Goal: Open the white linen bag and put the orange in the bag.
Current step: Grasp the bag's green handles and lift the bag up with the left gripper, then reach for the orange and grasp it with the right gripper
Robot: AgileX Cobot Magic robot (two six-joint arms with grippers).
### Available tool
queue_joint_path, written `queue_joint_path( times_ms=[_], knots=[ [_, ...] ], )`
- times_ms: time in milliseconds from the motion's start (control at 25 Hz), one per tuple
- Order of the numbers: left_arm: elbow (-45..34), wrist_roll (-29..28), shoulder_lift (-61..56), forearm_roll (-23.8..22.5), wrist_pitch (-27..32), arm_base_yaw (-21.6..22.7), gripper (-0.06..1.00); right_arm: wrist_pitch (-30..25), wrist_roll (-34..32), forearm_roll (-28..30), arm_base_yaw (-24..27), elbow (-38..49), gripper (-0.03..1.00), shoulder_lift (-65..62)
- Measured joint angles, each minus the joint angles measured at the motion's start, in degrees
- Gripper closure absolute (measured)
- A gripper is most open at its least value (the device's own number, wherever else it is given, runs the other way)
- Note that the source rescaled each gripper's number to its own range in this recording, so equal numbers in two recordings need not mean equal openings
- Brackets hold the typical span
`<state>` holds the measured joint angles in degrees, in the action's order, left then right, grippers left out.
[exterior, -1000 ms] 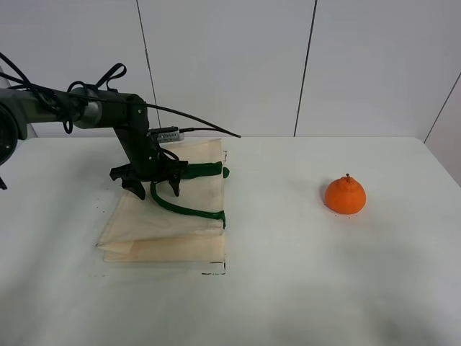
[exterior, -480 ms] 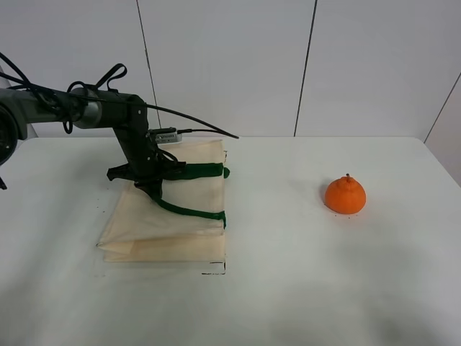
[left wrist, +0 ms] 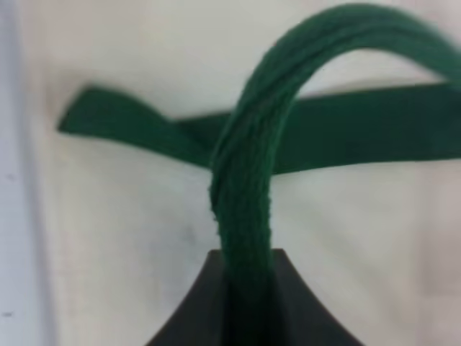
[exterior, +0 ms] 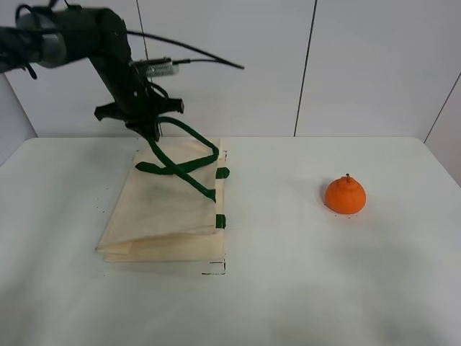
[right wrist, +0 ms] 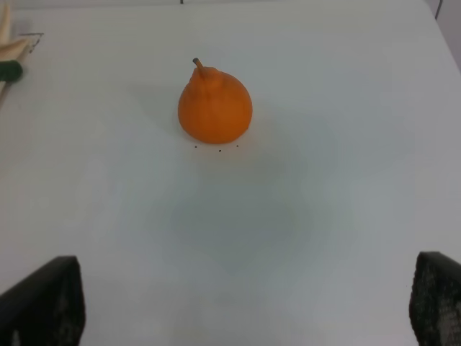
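Between left fingers [left wrist: 194,324] — the green handle [left wrist: 245,209]; orange [exterior: 345,195] well apart.

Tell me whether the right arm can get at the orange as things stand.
Probably yes. The orange sits on the table straight ahead of the open right tool, with nothing between them.

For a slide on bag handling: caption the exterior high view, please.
Left gripper holds the white linen bag's green handle raised; the orange sits apart on the table.
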<state>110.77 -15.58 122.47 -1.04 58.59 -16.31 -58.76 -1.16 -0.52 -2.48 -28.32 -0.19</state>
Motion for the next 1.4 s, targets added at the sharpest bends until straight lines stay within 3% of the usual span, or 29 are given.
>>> queue_joint_path(
  times_ms=[280,480,760,960,1400],
  knots=[
    [11.8,4.5,-7.0,1.5,9.2,-0.1,0.94,0.0,0.0,0.0,0.0,0.0,-0.03,0.0],
    [14.0,5.1,-11.5,1.9,9.6,-0.3,0.94,2.3,0.0,-0.3,0.0,-1.7,-0.03,6.4],
    [14.1,5.2,-14.2,2.0,9.6,-0.3,0.94,11.4,0.6,-0.4,0.0,-9.6,-0.03,37.1],
    [13.9,5.4,-14.3,2.8,9.7,-0.6,0.94,14.6,4.3,-1.0,0.0,-20.3,-0.03,64.5],
    [13.9,5.9,-14.3,3.0,9.7,-0.9,0.94,5.5,9.7,-6.5,0.0,-56.0,-0.03,108.0]
  ],
)
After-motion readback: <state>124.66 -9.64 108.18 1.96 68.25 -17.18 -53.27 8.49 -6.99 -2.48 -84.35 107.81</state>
